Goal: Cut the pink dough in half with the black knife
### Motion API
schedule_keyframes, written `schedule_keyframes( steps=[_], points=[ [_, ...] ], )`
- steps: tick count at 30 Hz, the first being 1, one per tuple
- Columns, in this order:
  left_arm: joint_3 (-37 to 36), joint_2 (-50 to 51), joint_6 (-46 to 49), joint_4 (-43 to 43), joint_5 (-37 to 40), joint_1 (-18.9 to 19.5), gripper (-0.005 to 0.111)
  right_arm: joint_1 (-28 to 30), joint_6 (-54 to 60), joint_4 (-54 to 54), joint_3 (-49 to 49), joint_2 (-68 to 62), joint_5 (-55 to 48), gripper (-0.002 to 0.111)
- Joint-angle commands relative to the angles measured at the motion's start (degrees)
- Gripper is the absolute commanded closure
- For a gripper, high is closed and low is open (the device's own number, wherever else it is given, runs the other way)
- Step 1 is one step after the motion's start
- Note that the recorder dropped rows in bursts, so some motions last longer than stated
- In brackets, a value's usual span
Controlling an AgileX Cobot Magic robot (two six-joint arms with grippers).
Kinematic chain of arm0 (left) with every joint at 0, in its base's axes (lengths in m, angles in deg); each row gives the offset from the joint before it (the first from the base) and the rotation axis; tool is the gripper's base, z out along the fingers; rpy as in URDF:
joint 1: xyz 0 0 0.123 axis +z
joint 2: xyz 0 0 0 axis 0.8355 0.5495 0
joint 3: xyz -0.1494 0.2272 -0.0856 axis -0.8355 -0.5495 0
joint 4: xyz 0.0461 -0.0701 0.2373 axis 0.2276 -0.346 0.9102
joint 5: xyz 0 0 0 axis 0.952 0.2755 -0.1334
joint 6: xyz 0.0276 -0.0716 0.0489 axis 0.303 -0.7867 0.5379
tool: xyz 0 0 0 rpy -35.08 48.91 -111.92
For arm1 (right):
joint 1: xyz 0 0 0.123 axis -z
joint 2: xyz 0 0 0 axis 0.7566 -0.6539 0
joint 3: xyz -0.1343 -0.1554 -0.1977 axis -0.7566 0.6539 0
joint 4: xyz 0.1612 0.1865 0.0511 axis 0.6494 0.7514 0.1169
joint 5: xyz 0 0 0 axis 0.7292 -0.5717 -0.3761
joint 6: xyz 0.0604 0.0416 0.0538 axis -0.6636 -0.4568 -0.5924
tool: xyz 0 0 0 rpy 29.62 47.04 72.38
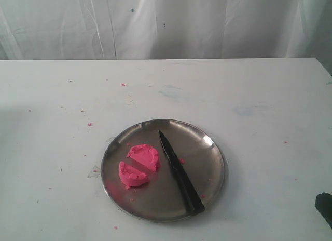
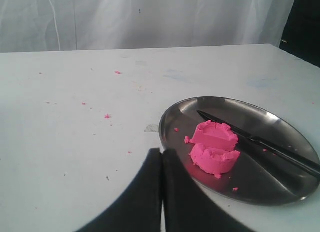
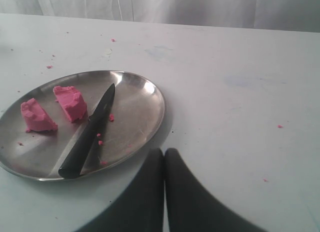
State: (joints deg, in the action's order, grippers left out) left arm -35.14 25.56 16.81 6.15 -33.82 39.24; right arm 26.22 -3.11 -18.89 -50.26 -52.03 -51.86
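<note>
Left gripper (image 2: 162, 164) and right gripper (image 3: 164, 164) pressed closed, gripping nothing, off the steel plate (image 1: 210, 173). Matte black knife (image 1: 179, 173) flat on the plate, beside two soft half-moon pieces of pink dough (image 1: 138, 166). White table (image 1: 259, 111), pink-crumbed; white curtain (image 1: 207, 23) behind.

Exterior high, looking down; both wrist views low, opposite sides, sharing steel plate (image 1: 215, 147).
</note>
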Motion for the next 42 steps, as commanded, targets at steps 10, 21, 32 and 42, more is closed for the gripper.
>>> schedule_keyframes(
  steps=[10, 21, 32, 42],
  points=[
    [-0.1, -0.3, 0.7, -0.3, 0.0, 3.9, 0.107, 0.1, 0.0, -0.4, 0.3, 0.3, 0.1, 0.108],
    [-0.1, -0.3, 0.7, -0.3, 0.0, 17.1, 0.107, 0.1, 0.0, -0.4, 0.3, 0.3, 0.1, 0.108],
    [-0.1, -0.3, 0.7, -0.3, 0.0, 23.5, 0.107, 0.1, 0.0, -0.4, 0.3, 0.3, 0.1, 0.108],
    [-0.1, -0.3, 0.7, -0.3, 0.0, 23.5, 0.107, 0.1, 0.0, -0.4, 0.3, 0.3, 0.1, 0.108]
  ],
)
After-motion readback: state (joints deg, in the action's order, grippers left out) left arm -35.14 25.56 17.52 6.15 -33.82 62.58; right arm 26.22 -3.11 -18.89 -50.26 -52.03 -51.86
